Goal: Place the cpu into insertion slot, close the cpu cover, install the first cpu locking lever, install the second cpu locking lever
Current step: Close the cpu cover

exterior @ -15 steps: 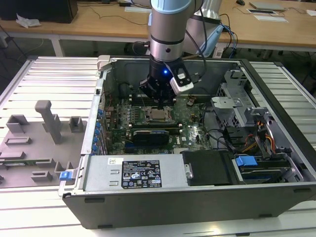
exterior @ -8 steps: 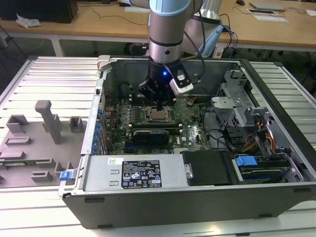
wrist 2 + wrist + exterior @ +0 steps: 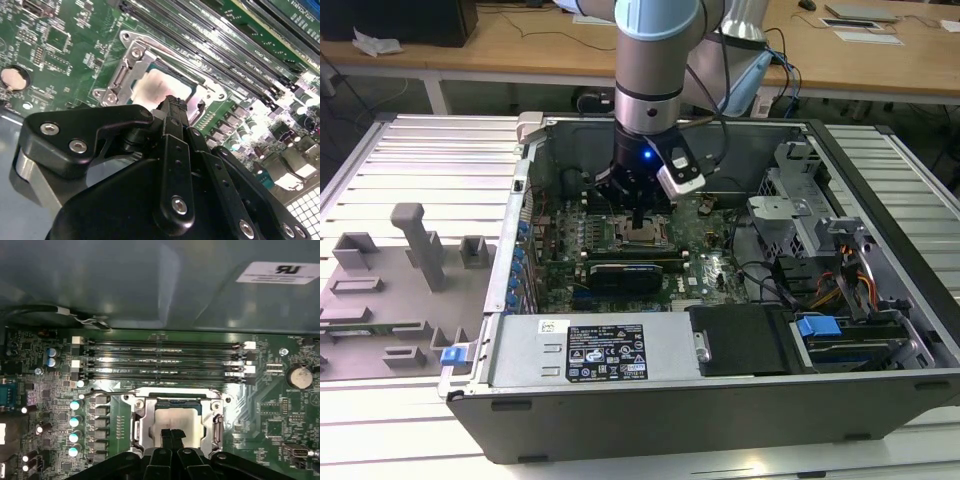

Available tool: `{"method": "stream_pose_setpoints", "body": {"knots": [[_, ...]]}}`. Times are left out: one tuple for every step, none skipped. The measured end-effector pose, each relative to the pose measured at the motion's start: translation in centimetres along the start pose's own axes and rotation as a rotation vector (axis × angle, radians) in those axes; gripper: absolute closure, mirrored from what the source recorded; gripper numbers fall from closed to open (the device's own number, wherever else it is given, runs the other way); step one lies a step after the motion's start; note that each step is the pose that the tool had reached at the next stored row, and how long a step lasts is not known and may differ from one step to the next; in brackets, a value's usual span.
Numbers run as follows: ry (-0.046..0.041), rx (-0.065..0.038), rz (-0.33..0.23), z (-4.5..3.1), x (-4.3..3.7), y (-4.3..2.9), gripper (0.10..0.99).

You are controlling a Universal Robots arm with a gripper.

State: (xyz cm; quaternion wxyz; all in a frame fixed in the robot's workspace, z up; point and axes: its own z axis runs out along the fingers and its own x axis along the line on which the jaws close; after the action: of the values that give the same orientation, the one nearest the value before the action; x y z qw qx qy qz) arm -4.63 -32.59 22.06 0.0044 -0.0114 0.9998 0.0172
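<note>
Gripper (image 3: 172, 433), black tips pinched, over sq. dull-grey cpu (image 3: 175, 415).

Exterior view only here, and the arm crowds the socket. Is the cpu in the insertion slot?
Observer: Yes. In the first wrist view the cpu lies flat in it, metal top up.
Operator: Cover?
Observer: The cpu cover lies down around the chip, framing it.
Operator: Gripper?
Observer: The gripper is shut on nothing, with its tips over the cpu's middle. I cannot tell whether they touch it.
</note>
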Motion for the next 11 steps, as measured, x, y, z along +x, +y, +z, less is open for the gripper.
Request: {"method": "stream_pose_setpoints", "body": {"knots": [[0.0000, 0.000, 0.000, 0.06, 0.15, 0.00, 0.980], [0.0000, 0.000, 0.000, 0.18, 0.42, 0.01, 0.980], [0.0000, 0.000, 0.000, 0.41, 0.83, 0.01, 0.980], [0.0000, 0.000, -0.001, 0.58, 1.14, 0.01, 0.980], [0.0001, 0.000, -0.002, 0.67, 1.28, 0.01, 0.980], [0.0001, 0.000, -0.004, 0.75, 1.38, 0.01, 0.980], [0.0003, 0.000, -0.007, 0.81, 1.49, 0.01, 0.980], [0.0004, 0.000, -0.008, 0.85, 1.58, 0.00, 0.980], [0.0004, 0.000, -0.010, 0.93, 1.70, 0.01, 0.980], [0.0003, 0.000, -0.012, 0.99, 1.74, 0.01, 0.980], [0.0006, 0.000, -0.017, 1.08, 1.75, 0.00, 0.980]]}}
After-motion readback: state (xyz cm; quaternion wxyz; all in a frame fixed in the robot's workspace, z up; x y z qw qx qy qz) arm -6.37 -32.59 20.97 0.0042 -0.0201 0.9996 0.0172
